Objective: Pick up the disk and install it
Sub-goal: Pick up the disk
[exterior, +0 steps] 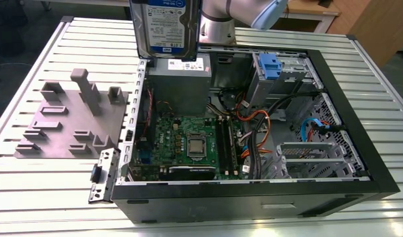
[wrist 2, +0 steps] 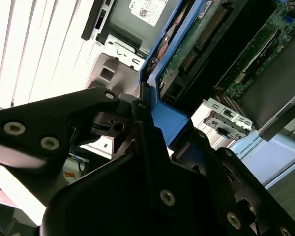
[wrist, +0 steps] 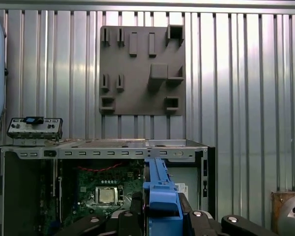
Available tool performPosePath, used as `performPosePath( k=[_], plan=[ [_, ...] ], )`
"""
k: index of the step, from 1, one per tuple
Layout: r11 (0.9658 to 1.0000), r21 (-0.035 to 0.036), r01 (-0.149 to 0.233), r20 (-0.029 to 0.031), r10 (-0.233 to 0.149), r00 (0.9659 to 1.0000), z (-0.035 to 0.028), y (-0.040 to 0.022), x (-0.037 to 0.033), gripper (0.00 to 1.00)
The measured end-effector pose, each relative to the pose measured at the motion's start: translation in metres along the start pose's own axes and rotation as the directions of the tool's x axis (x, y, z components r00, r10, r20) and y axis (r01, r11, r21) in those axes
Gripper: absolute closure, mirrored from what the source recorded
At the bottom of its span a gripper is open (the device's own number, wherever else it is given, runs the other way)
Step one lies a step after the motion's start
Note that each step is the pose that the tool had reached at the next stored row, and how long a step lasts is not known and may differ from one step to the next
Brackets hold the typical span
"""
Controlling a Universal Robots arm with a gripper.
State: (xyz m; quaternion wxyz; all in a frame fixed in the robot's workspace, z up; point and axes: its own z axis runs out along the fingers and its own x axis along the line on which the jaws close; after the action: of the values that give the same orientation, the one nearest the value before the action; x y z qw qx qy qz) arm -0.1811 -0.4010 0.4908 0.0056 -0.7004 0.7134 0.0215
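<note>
1 disk [exterior: 165, 27] hung upright over the far side of the open computer case [exterior: 254, 195], label side toward the exterior camera. The picture's top edge cut off its upper part. Its white label carried a blue band, rows of small print and a barcode, and I left that print unread. Just below its lower edge sat the grey metal box [exterior: 181, 81] with 1 small white sticker [exterior: 196, 64]. Whether disk and box touched, I could not tell from there. Behind the disk rose the pale grey arm [exterior: 218, 22].

In the second wrist view the gripper [wrist 2: 169, 123] was clamped on the disk's blue carrier frame [wrist 2: 177, 120], with 1 black finger [wrist 2: 140, 110] pressed to each side. The drive's green circuit board showed beyond. In the first wrist view the disk appeared edge-on, blue frame between the dark fingers, above the case's opening.

Inside the case lay the green motherboard [exterior: 188, 140] with its bare processor [exterior: 196, 146] and orange cables [exterior: 254, 118]. 1 bare blue bracket [exterior: 270, 66] sat in the drive bay toward the exterior view's right. The corners under the cables were too dark to make out. On the slatted table [exterior: 43, 197], a grey fixture plate [exterior: 63, 123] lay just beside the case on the exterior view's left.
</note>
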Motion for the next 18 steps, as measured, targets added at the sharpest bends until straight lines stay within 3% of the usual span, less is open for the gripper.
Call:
performPosePath(
  k=[10,18],
  plan=[
    [1.0000,0.0000,0.000,0.0000,0.000,1.0000,-0.0004,-0.0002,0.0114,0.63],
    [1.0000,0.0000,0.000,0.0000,0.000,1.0000,-0.0005,-0.0004,0.0131,0.63]
  ],
)
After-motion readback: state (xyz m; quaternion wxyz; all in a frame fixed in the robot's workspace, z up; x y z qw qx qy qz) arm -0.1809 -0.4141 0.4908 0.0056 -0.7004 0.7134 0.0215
